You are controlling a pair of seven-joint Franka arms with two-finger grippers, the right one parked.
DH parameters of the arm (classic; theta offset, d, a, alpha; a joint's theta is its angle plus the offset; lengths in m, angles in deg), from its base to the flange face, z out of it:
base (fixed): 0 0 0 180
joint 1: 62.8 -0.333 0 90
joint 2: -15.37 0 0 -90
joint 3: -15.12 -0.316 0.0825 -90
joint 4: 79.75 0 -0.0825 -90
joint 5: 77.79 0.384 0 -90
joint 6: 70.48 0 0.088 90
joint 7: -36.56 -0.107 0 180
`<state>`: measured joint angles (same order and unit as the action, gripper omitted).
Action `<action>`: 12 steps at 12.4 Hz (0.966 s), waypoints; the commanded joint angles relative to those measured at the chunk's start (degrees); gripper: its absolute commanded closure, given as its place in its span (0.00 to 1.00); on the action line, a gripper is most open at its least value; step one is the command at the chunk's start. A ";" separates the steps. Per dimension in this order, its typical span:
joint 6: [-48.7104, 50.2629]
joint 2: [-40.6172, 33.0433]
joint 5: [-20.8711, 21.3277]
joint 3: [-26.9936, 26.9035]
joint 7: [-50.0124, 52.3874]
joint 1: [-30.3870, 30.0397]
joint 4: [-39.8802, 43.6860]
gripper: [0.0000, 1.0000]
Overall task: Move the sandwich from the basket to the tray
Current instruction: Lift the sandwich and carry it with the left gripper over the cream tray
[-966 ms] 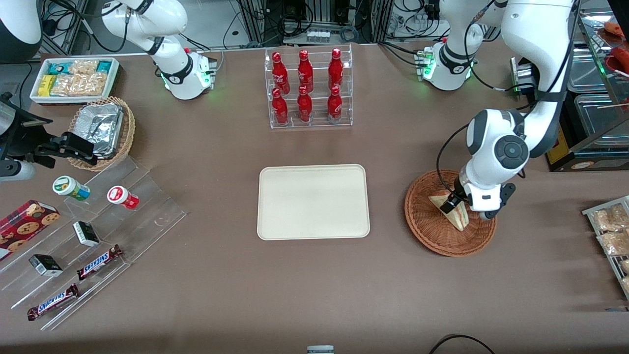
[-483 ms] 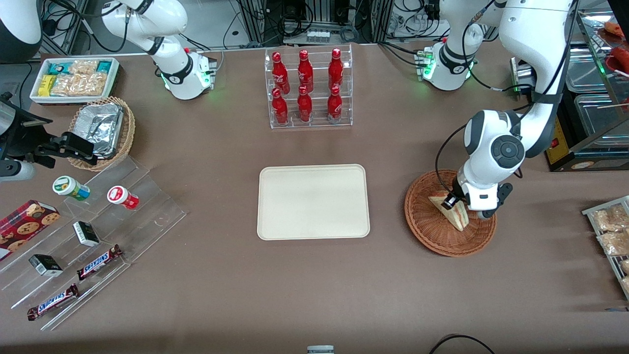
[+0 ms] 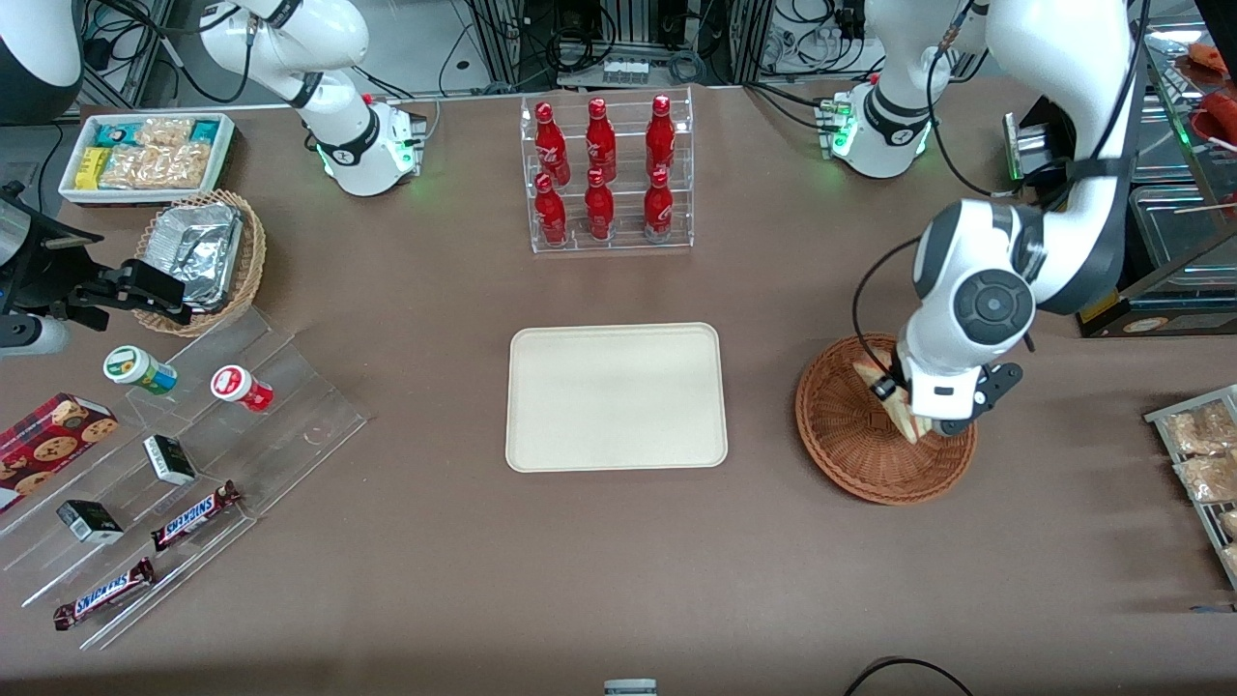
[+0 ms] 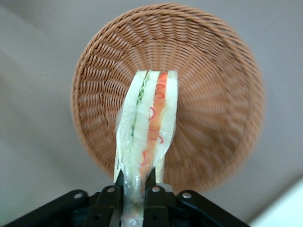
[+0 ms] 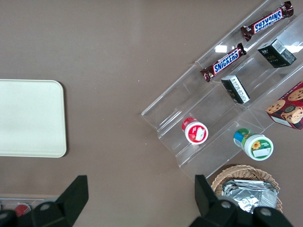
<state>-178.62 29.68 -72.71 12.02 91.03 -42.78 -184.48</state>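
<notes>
The sandwich (image 4: 149, 123), a wedge of pale bread in clear film with red and green filling along its edge, is clamped by its narrow end in my left gripper (image 4: 137, 178). It hangs edge-on over the round reddish-brown wicker basket (image 4: 213, 94). In the front view the gripper (image 3: 904, 401) is above the basket (image 3: 850, 454), and the wrist covers much of the sandwich (image 3: 873, 371). The cream-white tray (image 3: 616, 396) lies flat at mid-table, beside the basket toward the parked arm's end.
A clear rack of red bottles (image 3: 604, 174) stands farther from the front camera than the tray. Snack packets on a rack (image 3: 1198, 454) lie at the working arm's end. A stepped acrylic stand (image 3: 184, 454) with snacks and a foil-lined basket (image 3: 198, 256) sit at the parked arm's end.
The gripper, still shut on the sandwich, has risen a little over the basket, and the sandwich has come up off the basket floor with it.
</notes>
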 commanded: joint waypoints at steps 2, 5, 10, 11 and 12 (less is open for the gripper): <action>7.06 1.86 0.20 -0.51 -0.68 9.21 11.45 1.00; 6.80 9.93 0.03 2.11 -3.56 13.98 21.02 1.00; -1.17 21.81 -0.15 8.71 -5.59 14.60 30.28 1.00; -3.81 23.21 -0.15 9.15 -5.34 14.86 30.28 1.00; -5.49 24.53 -0.15 9.16 -5.17 15.74 30.28 1.00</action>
<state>-182.60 51.27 -72.78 21.01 86.87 -27.94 -157.07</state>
